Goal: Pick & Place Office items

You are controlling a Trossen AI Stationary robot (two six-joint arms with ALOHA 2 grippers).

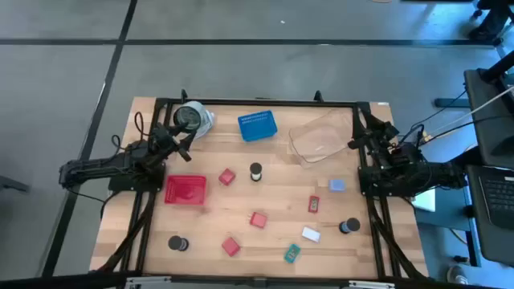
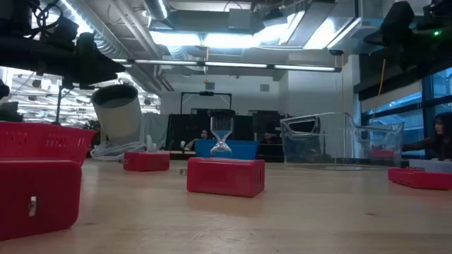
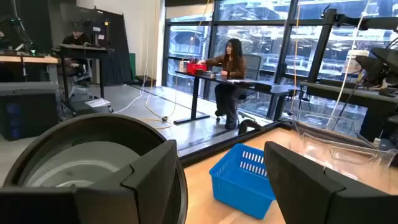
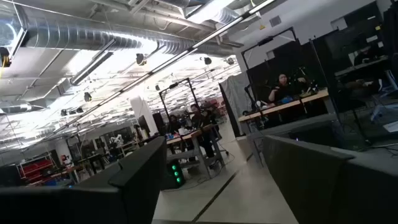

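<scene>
Here, seen from above, my left gripper [image 1: 178, 138] hangs near the far left corner of the desk, just beside the grey-and-white container [image 1: 192, 118]. Its fingers [image 3: 152, 180] stand apart in the left wrist view, holding nothing, with the container close before them and the blue basket [image 3: 244, 180] beyond. My right gripper [image 1: 359, 142] waits near the far right corner, beside the clear tub [image 1: 320, 136]; its fingers [image 4: 146, 171] are likewise spread and empty (the right wrist view looks out into the room, not at the desk).

The basket sits by the far edge between container and tub. The red tray [image 1: 185, 190] lies toward the left edge, close to my left arm.

The office items are scattered over the middle and near half of the desk, all apart from both grippers:
- a red cube [image 1: 227, 177] and an hourglass [image 1: 256, 171] near the centre;
- a second cube [image 1: 258, 219] and a third [image 1: 231, 246] toward the near edge;
- a second hourglass [image 1: 177, 242] near the near left corner;
- a light-blue block [image 1: 337, 185], a red block [image 1: 314, 205] and a third hourglass [image 1: 349, 226] toward the right edge;
- a white block [image 1: 311, 234] and a teal block [image 1: 292, 254] by the near edge.

A person [image 3: 229, 81] sits at a table in the room beyond.
</scene>
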